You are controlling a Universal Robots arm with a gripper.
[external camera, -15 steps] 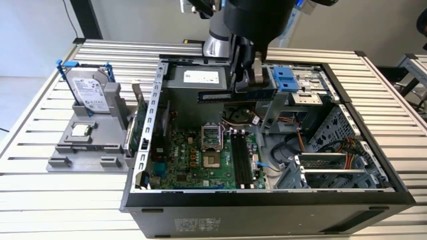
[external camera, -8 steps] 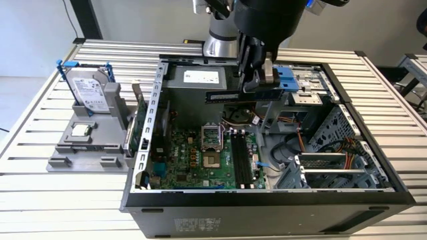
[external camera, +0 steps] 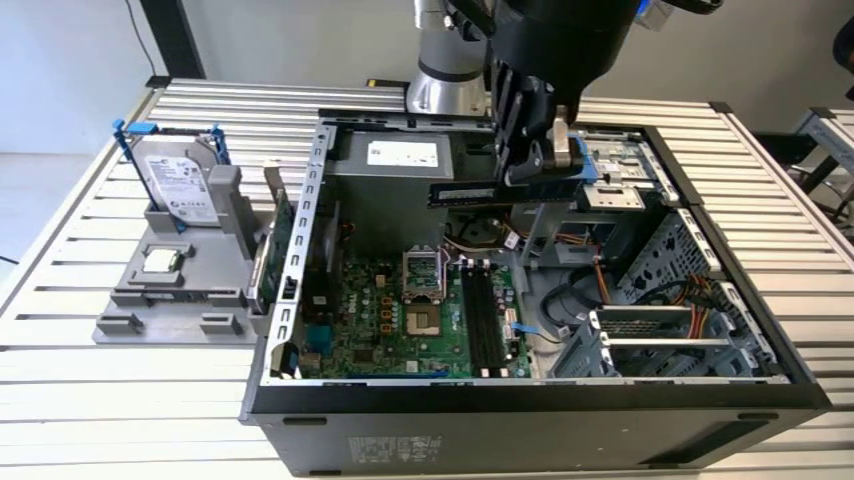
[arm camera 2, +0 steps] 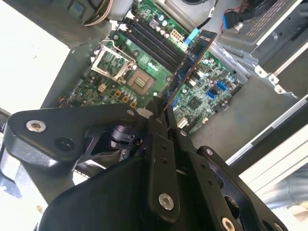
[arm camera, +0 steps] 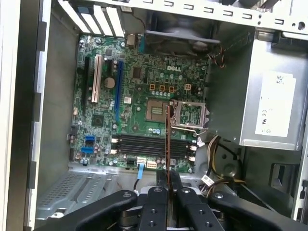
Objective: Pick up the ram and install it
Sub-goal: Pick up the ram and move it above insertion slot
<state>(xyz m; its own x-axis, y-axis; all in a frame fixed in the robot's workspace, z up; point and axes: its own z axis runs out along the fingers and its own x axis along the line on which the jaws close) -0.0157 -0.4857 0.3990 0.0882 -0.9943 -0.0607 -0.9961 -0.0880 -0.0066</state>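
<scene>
slatted table (external camera: 80, 390), ram (external camera: 465, 193) in claw (external camera: 523, 172) above motherboard (external camera: 380, 320)

Your ram (external camera: 466, 193) is a slim, long, flat stick, dark with a pale label. It hangs level and on edge above the open case, clamped near its middle between the fingers of the gripper (external camera: 523, 180). In the first wrist view you see the ram (arm camera: 168, 139) edge-on: a thin line lying crosswise over the black slots (arm camera: 154, 144), not seated in any.

The gripper (arm camera: 168, 180) is matte black, its linkage bars (arm camera: 103, 204) pinned by silver screws (arm camera 2: 166, 201); the arm (external camera: 438, 85) is silver-grey.
</scene>
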